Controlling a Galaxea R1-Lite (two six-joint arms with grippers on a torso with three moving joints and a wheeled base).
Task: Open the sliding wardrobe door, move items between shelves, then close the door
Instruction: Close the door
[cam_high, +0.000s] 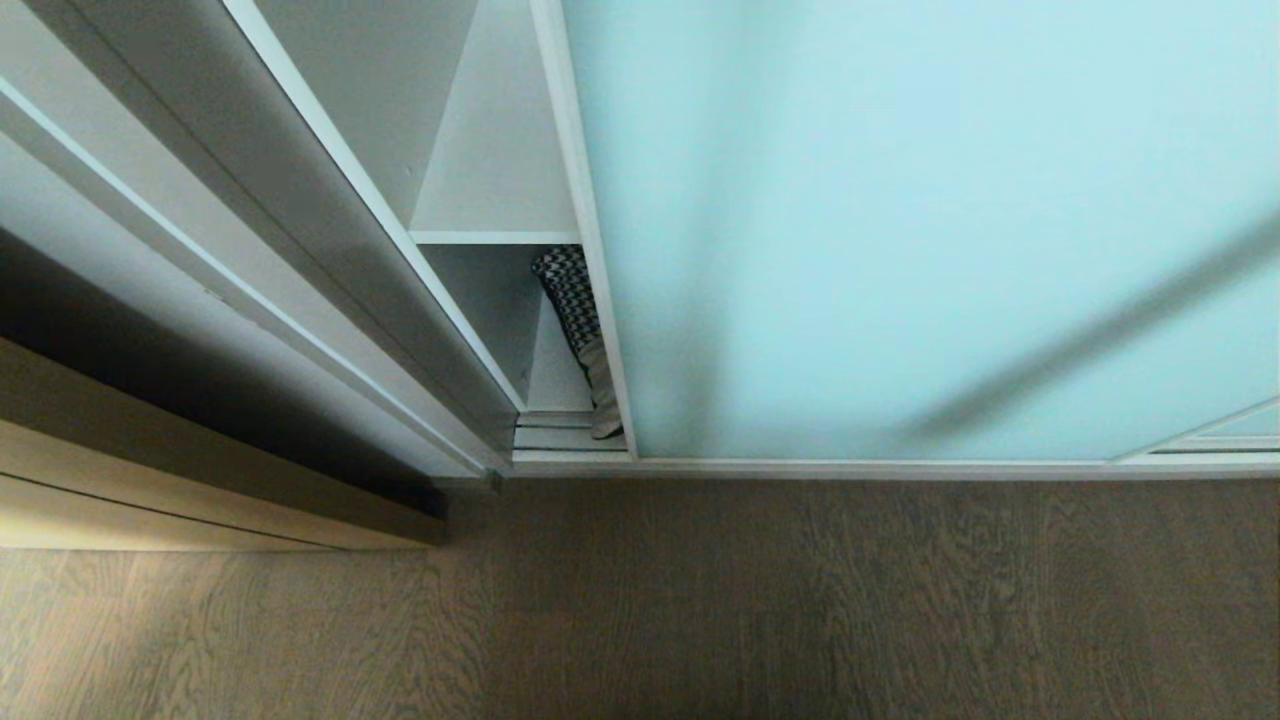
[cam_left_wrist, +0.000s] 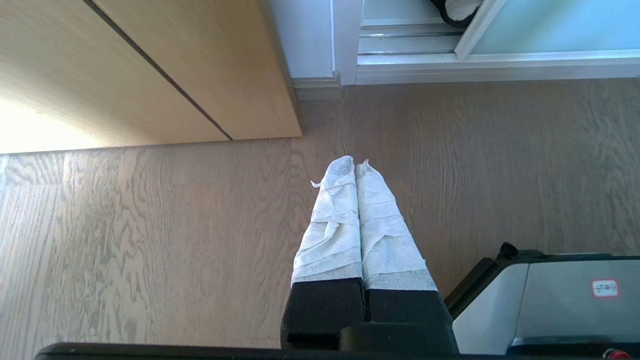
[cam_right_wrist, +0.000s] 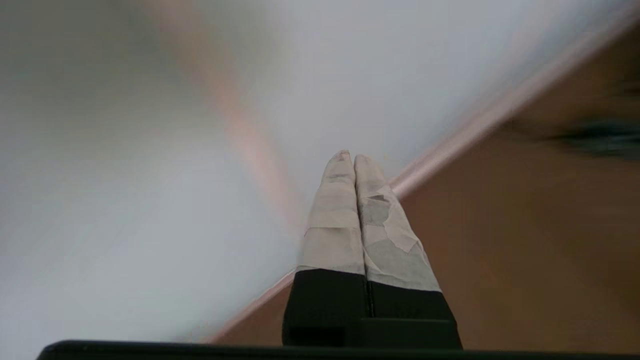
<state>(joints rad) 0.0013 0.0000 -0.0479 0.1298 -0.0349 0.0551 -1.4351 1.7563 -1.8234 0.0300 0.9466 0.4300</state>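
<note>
Door (cam_high: 930, 220) of frosted aqua glass fills the right and centre of the head frame, leaving only a narrow gap at its left edge, upper centre. I read the task as barely begun: the gap is too slim for an arm. Through it I see a white shelf (cam_high: 495, 237) and, below it, the patchwork cushion (cam_high: 575, 310) standing on edge, leaning against the inside of the door frame, its lower end down by the floor track. It probably stands that way because the slot leaves it no room to lie flat; most of it is hidden.

Neither arm shows in the head view. Left gripper (cam_left_wrist: 356, 167) appears only in its wrist view, lower centre, pointing at the wood floor (cam_left_wrist: 150, 240), its wrapped fingers pressed together with nothing between them; I judge it parked. The same view shows the wooden cabinet front (cam_left_wrist: 150, 65) at upper left and the door track at the top.

Right gripper (cam_right_wrist: 350, 159) is likewise closed and empty. Its wrist view is smeared; I make out pale glass, a light frame strip and brown floor, so I judge it near the door's lower rail. Contact: cannot tell.
</note>
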